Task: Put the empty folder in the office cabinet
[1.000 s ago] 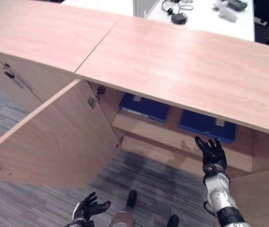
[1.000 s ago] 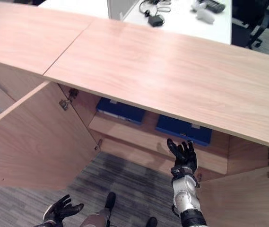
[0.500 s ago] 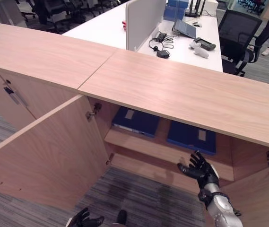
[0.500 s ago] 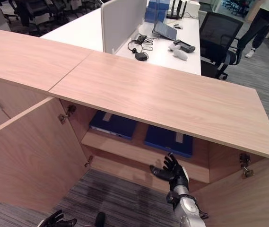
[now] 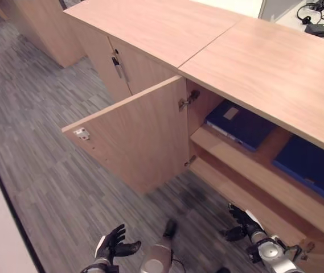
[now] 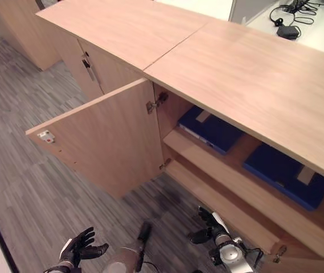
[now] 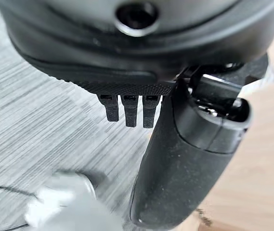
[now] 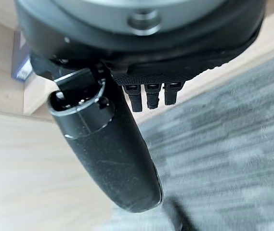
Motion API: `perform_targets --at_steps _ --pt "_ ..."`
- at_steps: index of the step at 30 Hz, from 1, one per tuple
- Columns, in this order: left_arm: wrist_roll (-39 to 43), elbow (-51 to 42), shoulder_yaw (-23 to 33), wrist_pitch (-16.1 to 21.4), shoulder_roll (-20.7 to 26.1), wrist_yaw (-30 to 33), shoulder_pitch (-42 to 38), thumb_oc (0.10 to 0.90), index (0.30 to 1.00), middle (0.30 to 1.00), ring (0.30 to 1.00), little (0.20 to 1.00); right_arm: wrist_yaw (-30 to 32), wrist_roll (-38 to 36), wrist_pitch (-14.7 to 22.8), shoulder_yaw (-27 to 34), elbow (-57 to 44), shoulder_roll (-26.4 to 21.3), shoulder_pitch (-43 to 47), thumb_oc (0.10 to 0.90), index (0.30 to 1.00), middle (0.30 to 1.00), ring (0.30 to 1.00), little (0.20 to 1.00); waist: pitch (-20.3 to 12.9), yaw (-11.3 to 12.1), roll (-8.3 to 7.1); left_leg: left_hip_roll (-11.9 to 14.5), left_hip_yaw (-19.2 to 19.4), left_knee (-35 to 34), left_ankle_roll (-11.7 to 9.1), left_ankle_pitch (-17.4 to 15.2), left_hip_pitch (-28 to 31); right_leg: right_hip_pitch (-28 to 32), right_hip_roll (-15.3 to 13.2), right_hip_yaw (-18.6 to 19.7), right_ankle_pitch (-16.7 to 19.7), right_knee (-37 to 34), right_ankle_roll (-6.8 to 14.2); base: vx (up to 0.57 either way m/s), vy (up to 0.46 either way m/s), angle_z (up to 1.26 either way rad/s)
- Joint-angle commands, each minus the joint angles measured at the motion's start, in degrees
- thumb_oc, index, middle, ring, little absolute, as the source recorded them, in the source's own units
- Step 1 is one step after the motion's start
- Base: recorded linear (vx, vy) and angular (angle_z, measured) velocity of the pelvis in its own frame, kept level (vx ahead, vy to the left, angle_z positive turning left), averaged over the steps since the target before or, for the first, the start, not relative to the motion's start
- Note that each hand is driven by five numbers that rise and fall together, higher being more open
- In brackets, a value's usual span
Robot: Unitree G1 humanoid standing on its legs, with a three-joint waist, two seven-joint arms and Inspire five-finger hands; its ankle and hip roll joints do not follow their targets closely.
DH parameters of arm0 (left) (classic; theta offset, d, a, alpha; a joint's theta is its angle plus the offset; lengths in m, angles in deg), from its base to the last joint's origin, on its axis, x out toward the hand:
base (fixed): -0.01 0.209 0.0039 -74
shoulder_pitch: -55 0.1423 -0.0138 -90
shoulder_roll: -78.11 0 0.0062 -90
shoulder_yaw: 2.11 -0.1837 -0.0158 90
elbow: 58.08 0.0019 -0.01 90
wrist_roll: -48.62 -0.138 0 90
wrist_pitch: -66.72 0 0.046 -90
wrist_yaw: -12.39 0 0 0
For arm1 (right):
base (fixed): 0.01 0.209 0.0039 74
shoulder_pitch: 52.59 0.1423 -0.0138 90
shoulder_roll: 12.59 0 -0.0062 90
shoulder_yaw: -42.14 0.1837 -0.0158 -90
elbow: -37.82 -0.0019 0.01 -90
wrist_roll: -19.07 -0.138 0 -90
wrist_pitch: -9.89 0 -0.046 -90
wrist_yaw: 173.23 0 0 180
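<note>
Left eye view now takes in far more grey carpet floor (image 5: 42, 142) and the left end of the wooden office cabinet (image 5: 275, 62) than it did half a second ago; the whole picture has shifted, so the camera has swung, not the furniture. The cabinet's left door (image 5: 142, 136) stands wide open, as before, and on the upper shelf (image 5: 247, 162) lie two blue folders flat, the left folder (image 5: 238, 122) near the hinge side and the right folder (image 5: 312, 165) further along. Half a second ago the right hand (image 5: 242, 222) was raised, spread, just under that shelf; now it hangs low in front of the cabinet's bottom shelf, fingers loosely spread and holding nothing, which its wrist view bears out with straight fingers (image 8: 149, 96) and a free thumb. I judge the placing is done and the arm is drawing back, since both folders sit inside, well above and beyond the right hand. The left hand (image 5: 113, 244) hovers over the floor, well apart from the cabinet, fingers spread and empty. What looks left is shutting the door.
</note>
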Motion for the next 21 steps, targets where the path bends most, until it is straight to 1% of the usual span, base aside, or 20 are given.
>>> perform_targets --at_steps 1,2,3,4,7,8,10,12,13,14,15,16,17,18,19,20,21 --pt "-1.62 -3.90 0.62 3.89 4.78 -0.20 -4.65 0.800 0.900 0.900 0.900 0.900 1.17 1.71 1.27 3.57 -0.92 1.50 3.25 0.800 0.900 0.900 0.900 0.900 -4.58 -0.03 -1.18 3.75 -5.68 -13.19 -7.87 -1.57 8.54 -3.68 2.47 5.84 -2.78 -3.39 5.12 0.16 0.074 1.68" --pt "-2.49 -3.95 0.42 3.51 4.89 -0.18 -4.33 0.800 0.900 0.900 0.900 0.900 1.28 2.17 0.55 3.99 1.06 2.44 2.97 0.800 0.900 0.900 0.900 0.900 -5.48 -0.07 -1.16 2.51 -4.77 -15.21 -7.14 -1.96 9.39 -3.43 2.47 5.38 -2.38 -2.60 5.11 0.15 0.185 1.87" --pt "-3.56 -4.77 0.73 2.88 5.44 -0.06 -3.33 0.800 0.900 0.900 0.900 0.900 1.28 2.05 0.30 4.79 1.99 3.64 2.50 0.800 0.900 0.900 0.900 0.900 -5.93 0.44 -1.73 1.37 -5.26 -16.49 -6.25 -2.43 10.34 -3.23 1.97 5.33 -2.13 -1.11 5.59 0.11 0.182 1.45" --pt "-3.86 -4.61 0.74 2.65 5.71 -0.24 -3.26 0.800 0.900 0.900 0.900 0.900 1.37 1.71 0.08 5.33 1.94 4.11 2.38 0.800 0.900 0.900 0.900 0.900 -5.93 0.70 -2.06 0.90 -5.59 -16.75 -5.83 -2.57 10.27 -3.25 1.61 5.19 -1.91 -0.42 5.84 0.03 0.198 0.64" --pt "-4.63 -4.51 0.45 2.02 6.07 -0.59 -3.05 0.800 0.900 0.900 0.900 0.900 2.15 0.48 -0.68 7.21 4.24 6.24 2.33 0.800 0.900 0.900 0.900 0.900 -6.09 1.32 -3.06 -1.29 -6.42 -17.95 -4.07 -3.20 10.33 -4.29 -0.72 4.65 -1.09 2.63 7.05 -0.03 0.166 0.04" --pt "-4.97 -4.72 0.52 1.87 6.12 -0.58 -2.97 0.800 0.900 0.900 0.900 0.900 2.24 -0.17 -0.96 7.99 4.72 7.11 2.45 0.800 0.900 0.900 0.900 0.900 -5.81 1.56 -3.43 -2.48 -6.03 -18.14 -3.10 -2.45 9.83 -5.38 -2.25 3.59 0.42 4.02 6.94 -0.08 0.214 0.20" --pt "-5.04 -5.14 0.79 1.70 6.16 -0.55 -2.69 0.800 0.900 0.900 0.900 0.900 2.56 -0.95 -1.29 8.91 5.11 8.31 2.99 0.800 0.900 0.900 0.900 0.900 -5.42 2.03 -3.70 -3.83 -5.75 -18.81 -1.93 -2.99 10.37 -6.89 -4.45 3.39 1.37 7.66 8.31 -0.03 0.191 0.18" --pt "-4.94 -5.48 1.18 1.71 6.15 -0.41 -2.34 0.800 0.900 0.900 0.900 0.900 2.44 -1.19 -1.47 8.87 5.43 9.51 3.09 0.800 0.900 0.900 0.900 0.900 -4.86 2.59 -3.61 -4.73 -5.87 -19.56 -1.01 -3.37 11.51 -7.94 -6.08 3.55 2.38 11.18 9.83 0.02 0.120 0.08" --pt "-4.94 -5.49 1.19 1.70 6.17 -0.42 -2.34 0.800 0.900 0.900 0.900 0.900 2.44 -1.19 -1.47 8.87 5.45 9.53 3.11 0.800 0.900 0.900 0.900 0.900 -4.81 2.63 -3.66 -4.79 -5.83 -19.60 -0.98 -3.35 11.57 -7.99 -6.19 3.63 2.32 11.32 9.84 0.02 0.112 0.07" --pt "-4.65 -5.08 1.01 1.72 6.23 0.03 -2.93 0.800 0.900 0.900 0.900 0.900 2.46 -1.99 -1.47 9.19 5.49 9.95 2.95 0.800 0.900 0.900 0.900 0.900 -4.49 1.76 -3.69 -5.48 -7.22 -20.06 -0.48 -2.97 11.76 -10.05 -4.38 8.78 2.71 13.09 10.65 0.00 0.069 0.01" --pt "-4.44 -5.29 0.29 1.81 6.34 0.29 -3.66 0.800 0.900 0.900 0.900 0.900 2.51 -2.86 -1.29 9.19 5.53 10.01 2.73 0.800 0.900 0.900 0.900 0.900 -4.11 0.56 -3.72 -6.04 -8.68 -19.83 -0.35 -2.69 11.59 -11.01 -1.51 14.35 1.45 11.68 10.46 0.01 0.105 0.25" --pt "-4.26 -5.16 -0.21 1.87 6.32 0.52 -4.34 0.800 0.900 0.900 0.900 0.900 2.63 -3.56 -1.06 9.04 5.71 9.94 2.57 0.800 0.900 0.900 0.900 0.900 -3.83 -0.41 -3.65 -6.62 -9.83 -19.94 -0.14 -2.53 11.76 -11.81 1.52 19.78 -0.72 10.42 10.28 0.07 0.033 0.76" --pt "-3.84 -5.23 -0.82 2.30 6.01 0.79 -4.91 0.800 0.900 0.900 0.900 0.900 2.67 -4.57 -0.52 9.26 5.73 9.88 1.52 0.800 0.900 0.900 0.900 0.900 -4.07 -1.17 -3.89 -8.37 -12.91 -20.36 0.40 -2.44 11.61 -11.23 4.42 24.98 -2.21 6.99 8.81 0.09 -0.008 1.01" --pt "-3.92 -4.97 -1.07 2.42 6.09 0.83 -5.33 0.800 0.900 0.900 0.900 0.900 2.58 -4.67 -0.31 9.18 5.80 9.90 0.87 0.800 0.900 0.900 0.900 0.900 -4.46 -1.45 -3.97 -8.38 -14.00 -20.71 0.26 -2.30 11.53 -9.59 4.67 24.56 -2.56 5.09 8.01 0.10 -0.079 1.17" --pt "-3.99 -4.67 -1.05 2.40 6.08 0.89 -5.48 0.800 0.900 0.900 0.900 0.900 2.52 -4.50 -0.29 9.05 5.75 9.93 0.40 0.800 0.900 0.900 0.900 0.900 -4.89 -1.79 -3.94 -8.23 -14.40 -21.10 0.16 -2.17 11.56 -8.95 5.02 24.45 -2.62 4.31 7.79 0.11 -0.124 0.98" --pt "-3.86 -5.07 -0.92 2.54 5.87 1.21 -5.70 0.800 0.900 0.900 0.900 0.900 2.17 -3.88 -0.50 8.61 5.89 9.71 -0.84 0.800 0.900 0.900 0.900 0.900 -6.31 -2.22 -4.26 -7.98 -14.45 -21.27 -0.12 -2.15 11.62 -6.50 5.72 25.20 -2.18 0.49 7.56 0.10 -0.099 0.97" --pt "-3.77 -5.41 -0.82 2.50 5.76 1.27 -5.73 0.800 0.900 0.900 0.900 0.900 2.03 -3.93 -0.61 8.72 6.11 9.66 -1.37 0.800 0.900 0.900 0.900 0.900 -6.83 -2.27 -4.25 -7.85 -14.46 -21.35 -0.32 -2.13 11.71 -5.69 6.00 25.08 -2.17 -0.60 7.40 0.10 -0.067 0.65"
